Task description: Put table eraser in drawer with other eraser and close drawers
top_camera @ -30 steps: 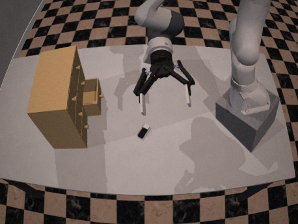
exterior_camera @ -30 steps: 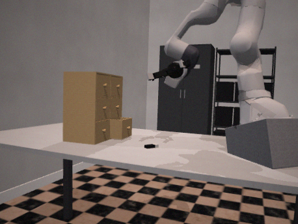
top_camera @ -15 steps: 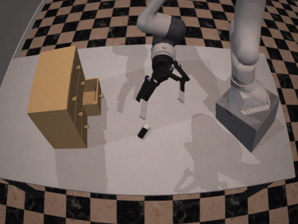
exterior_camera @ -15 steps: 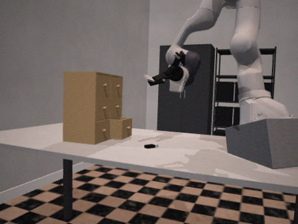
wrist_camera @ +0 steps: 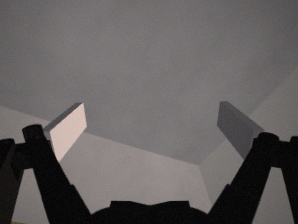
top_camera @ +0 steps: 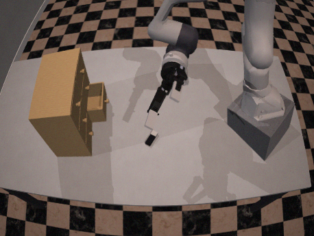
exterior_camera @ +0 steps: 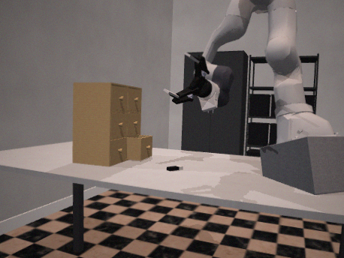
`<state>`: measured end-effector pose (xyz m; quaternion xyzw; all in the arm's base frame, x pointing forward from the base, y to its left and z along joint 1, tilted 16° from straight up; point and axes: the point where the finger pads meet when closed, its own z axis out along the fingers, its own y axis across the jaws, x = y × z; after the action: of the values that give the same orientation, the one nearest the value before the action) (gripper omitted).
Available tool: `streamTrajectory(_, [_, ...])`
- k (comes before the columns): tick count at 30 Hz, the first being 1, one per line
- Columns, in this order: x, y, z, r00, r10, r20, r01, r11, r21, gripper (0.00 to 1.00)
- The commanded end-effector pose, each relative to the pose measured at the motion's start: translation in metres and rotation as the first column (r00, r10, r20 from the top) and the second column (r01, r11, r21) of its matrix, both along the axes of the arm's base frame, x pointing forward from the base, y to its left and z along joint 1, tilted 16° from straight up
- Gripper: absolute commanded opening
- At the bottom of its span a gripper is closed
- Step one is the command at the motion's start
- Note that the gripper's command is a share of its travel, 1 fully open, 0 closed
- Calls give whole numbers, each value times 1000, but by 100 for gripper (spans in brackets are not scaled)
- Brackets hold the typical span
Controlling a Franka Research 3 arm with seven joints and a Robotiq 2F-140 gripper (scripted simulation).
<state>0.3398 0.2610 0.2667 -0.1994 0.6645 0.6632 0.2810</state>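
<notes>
Chest (top_camera: 56, 84) (exterior_camera: 92, 124) at the left of the surface (top_camera: 171, 171) (exterior_camera: 124, 174), upright, drawer fronts facing the arm's side. Six fronts in the exterior view, two columns by three rows. One drawer (top_camera: 103, 97) (exterior_camera: 146, 148) is out — bottom row, the column farther from the exterior camera; the other five look in. From above, part of the open drawer's inside shows but no eraser can be made out in the visible part; the rest is hidden by the chest. The loose eraser (top_camera: 151, 138) (exterior_camera: 174, 168), black with a white end, lies flat on the surface between the chest and the arm's base (top_camera: 265, 137) (exterior_camera: 289, 161), well apart from the drawer. Hand (top_camera: 164, 107) (exterior_camera: 179, 74) is up in the air, fingers spread wide, nothing between them. It's tilted well over — exterior view has one finger high, one low, both pointing toward the chest side. Wrist view shows both pale pads (wrist_camera: 70, 131) and plain grey walls beyond, no eraser.
</notes>
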Motion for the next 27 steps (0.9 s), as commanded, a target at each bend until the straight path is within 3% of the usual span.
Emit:
streamTrajectory(1, [10,0,5,975,-32,-221,47,997,64,100])
streamTrajectory(4, [10,0,5,975,-32,-221,47,997,64,100])
streamTrajectory(5, [19,-3,5,944,-55,-327,95,990,108,100])
streamTrajectory(9, [19,-3,5,944,-55,-327,95,990,108,100])
streamTrajectory(10, [29,-6,4,902,-71,-426,147,978,146,100])
streamTrajectory(16, [29,-6,4,902,-71,-426,147,978,146,100])
streamTrajectory(17, [39,-11,2,851,-81,-518,200,963,179,100])
streamTrajectory(20, [39,-11,2,851,-81,-518,200,963,179,100])
streamTrajectory(21, [49,-16,-2,794,-84,-603,256,945,205,100])
streamTrajectory(24, [49,-16,-2,794,-84,-603,256,945,205,100])
streamTrajectory(25, [60,-23,-6,731,-81,-678,312,923,226,100])
streamTrajectory(27, [60,-23,-6,731,-81,-678,312,923,226,100])
